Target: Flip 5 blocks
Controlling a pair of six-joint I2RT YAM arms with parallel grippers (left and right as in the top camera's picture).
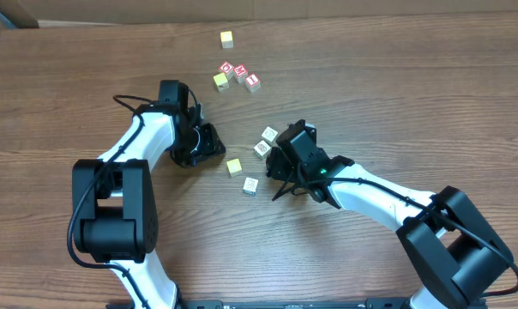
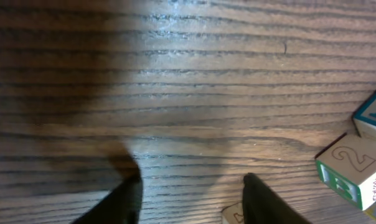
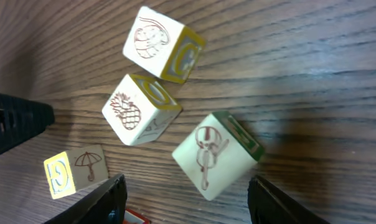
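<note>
Sitting loose on the wooden table, the blocks gather around the centre of the overhead frame, in the gap between the two arms. Two cream ones lie just beside the upper left edge of the right arm's black head. A yellow-topped one and one with a blue-green side lie a little below and left of them.

In the right wrist view a green-edged block, turned at an angle, lies between the fingers of the right gripper near the bottom of the frame. The fingers stand wide apart, the one at the frame's left clear of the block, and they grip nothing. Towards the upper left sit a pineapple block and another cream one, nearly touching. A yellow-faced block lies at lower left, outside the fingers.

The left gripper is parted over bare wood and holds nothing. A cream corner peeks in at the bottom edge beside the finger at the frame's right, and a block numbered 2 sits well off at the right edge. Red-lettered cubes lie apart near the top of the overhead frame.
</note>
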